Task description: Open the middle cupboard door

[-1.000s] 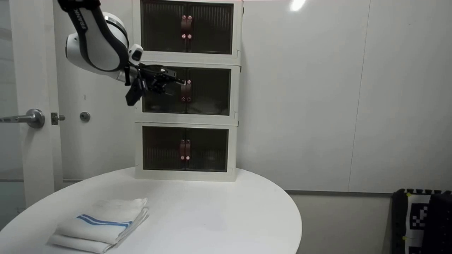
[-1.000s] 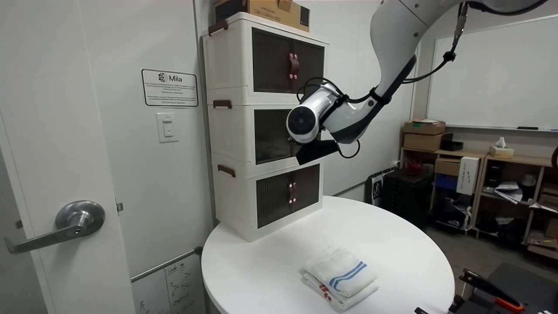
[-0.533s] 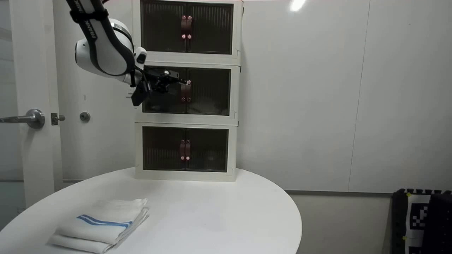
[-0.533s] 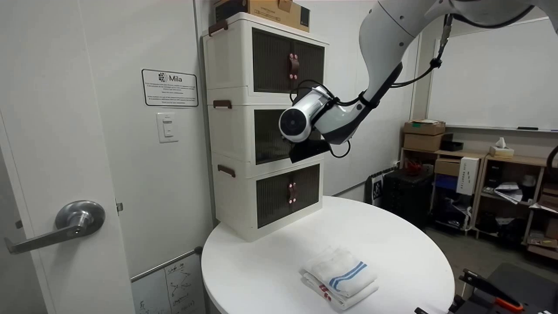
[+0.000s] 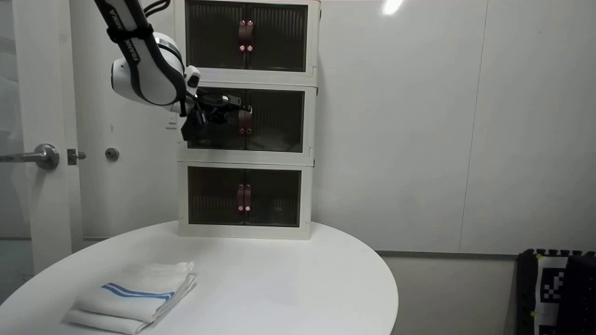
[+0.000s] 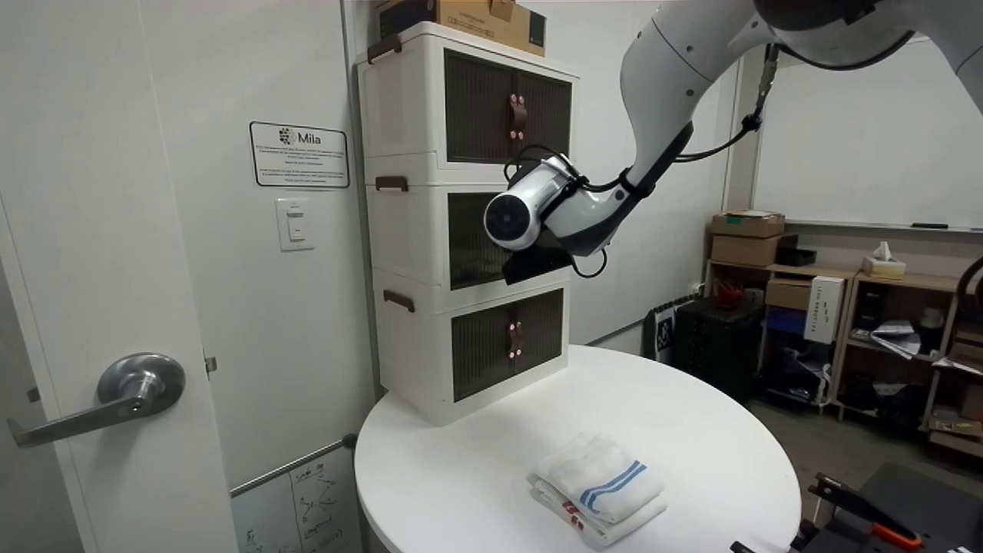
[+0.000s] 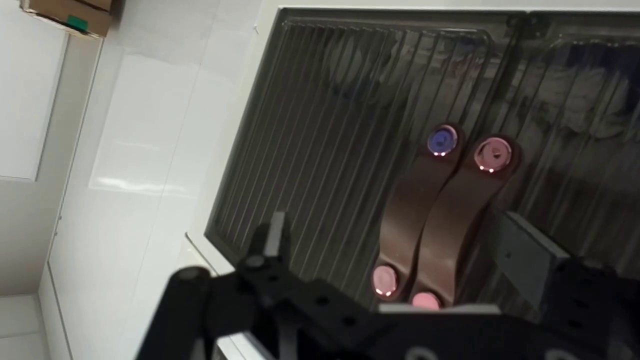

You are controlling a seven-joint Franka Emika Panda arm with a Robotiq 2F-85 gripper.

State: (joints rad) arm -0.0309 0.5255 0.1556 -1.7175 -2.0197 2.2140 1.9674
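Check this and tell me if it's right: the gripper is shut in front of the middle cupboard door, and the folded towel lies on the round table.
One thing is wrong: the gripper is open, not shut; the wrist view shows its fingers well apart. It is in front of the middle cupboard door, and the folded towel lies on the round table.

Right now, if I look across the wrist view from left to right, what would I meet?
Whiteboard, glossy white wall, then, in front of the middle cupboard door: one finger of the open jaws, brown strap handle with a blue-looking stud, brown strap handle with only pink studs, the jaws' other finger.
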